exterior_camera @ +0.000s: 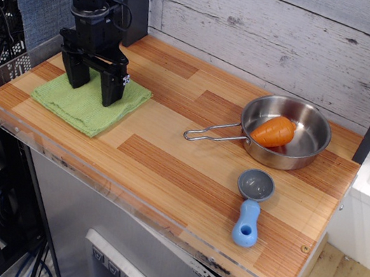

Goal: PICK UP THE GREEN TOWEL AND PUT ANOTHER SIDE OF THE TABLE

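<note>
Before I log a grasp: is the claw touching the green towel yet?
Yes. The single view shows the claw open, its fingertips touching the green towel.

Bare table (167,157) lies open at center, while the pan (287,132) (carrot inside) and scoop (251,204) crowd three o'clock.
</note>
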{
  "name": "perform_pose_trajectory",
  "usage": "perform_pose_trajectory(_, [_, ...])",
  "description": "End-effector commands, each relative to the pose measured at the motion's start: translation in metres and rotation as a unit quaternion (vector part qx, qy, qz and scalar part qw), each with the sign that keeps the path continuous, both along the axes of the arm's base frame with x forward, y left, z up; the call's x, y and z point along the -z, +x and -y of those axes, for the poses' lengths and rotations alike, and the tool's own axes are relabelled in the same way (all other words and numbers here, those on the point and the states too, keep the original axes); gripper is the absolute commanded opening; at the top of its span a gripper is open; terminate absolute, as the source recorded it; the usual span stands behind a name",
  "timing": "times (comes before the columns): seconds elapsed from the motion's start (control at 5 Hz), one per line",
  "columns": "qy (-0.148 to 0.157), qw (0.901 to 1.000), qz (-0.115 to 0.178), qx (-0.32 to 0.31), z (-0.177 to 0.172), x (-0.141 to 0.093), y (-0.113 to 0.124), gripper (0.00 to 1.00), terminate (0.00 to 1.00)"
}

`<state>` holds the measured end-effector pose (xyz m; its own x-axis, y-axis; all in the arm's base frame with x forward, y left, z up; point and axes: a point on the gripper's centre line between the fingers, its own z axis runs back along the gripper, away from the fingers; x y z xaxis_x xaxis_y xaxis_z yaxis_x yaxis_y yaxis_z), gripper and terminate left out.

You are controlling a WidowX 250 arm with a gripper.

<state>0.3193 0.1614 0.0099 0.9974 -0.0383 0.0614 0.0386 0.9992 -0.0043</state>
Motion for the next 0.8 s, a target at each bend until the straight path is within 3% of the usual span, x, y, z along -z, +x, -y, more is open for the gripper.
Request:
perform_pose_trajectory(0.0, [0.008, 0.9993, -0.011, 0.033, 0.012, 0.008, 0.0, 1.0, 0.0])
perform_pose_trajectory(0.2, [-0.002, 0.9987, -0.019, 0.048, 0.026, 0.011, 0.015, 1.0, 0.0])
perform_pose_trajectory(0.6, [-0.064, 0.9953, -0.008, 0.073, 0.078, 0.018, 0.064, 1.0, 0.0])
